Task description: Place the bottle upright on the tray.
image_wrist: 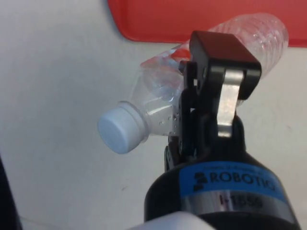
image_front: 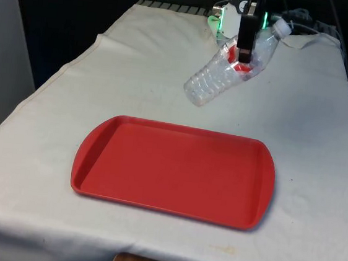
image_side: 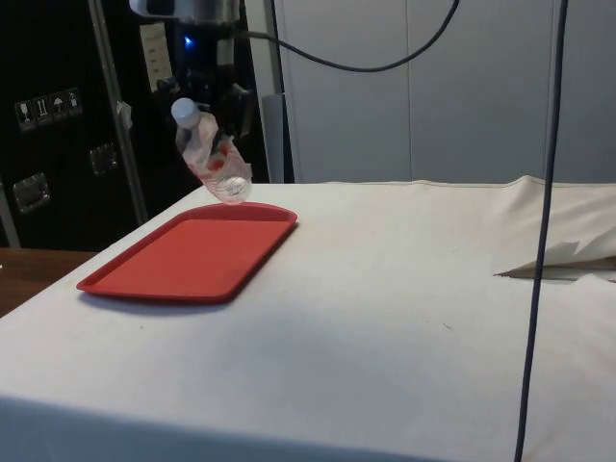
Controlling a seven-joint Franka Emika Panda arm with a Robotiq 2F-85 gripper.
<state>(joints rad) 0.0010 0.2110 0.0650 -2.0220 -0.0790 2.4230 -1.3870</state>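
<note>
The gripper [image_front: 244,58] holds a clear plastic water bottle [image_front: 230,68] in the air, fingers closed across its upper body near the red label. The bottle is clear of the counter [image_front: 318,183]: in the side view the bottle [image_side: 214,159] hangs above the far edge of the red tray [image_side: 188,255] with nothing under its base.

Bottle attitude: tilted, not upright. In the front view the white cap [image_front: 282,28] points up and toward the far right, and the base drops toward the near left, toward the tray [image_front: 176,168]. The wrist view agrees: cap [image_wrist: 121,129] on one side of the gripper [image_wrist: 213,103], ribbed base on the other, lying over the tray's edge [image_wrist: 158,26].

Judgement on the grip: taken crosswise on the body, probably because the bottle was picked from a lying pose. This leaves the base free to be set down, but the wrist must rotate to bring the bottle vertical.

Tray lies flat in the near middle of the counter, long side across. Its raised rim should hold the base once it is down.

Stage: carry phase, bottle near the tray's far edge, not yet over its centre.

Risk: thin, empty-looking bottle; light, easily tipped on release.
</note>
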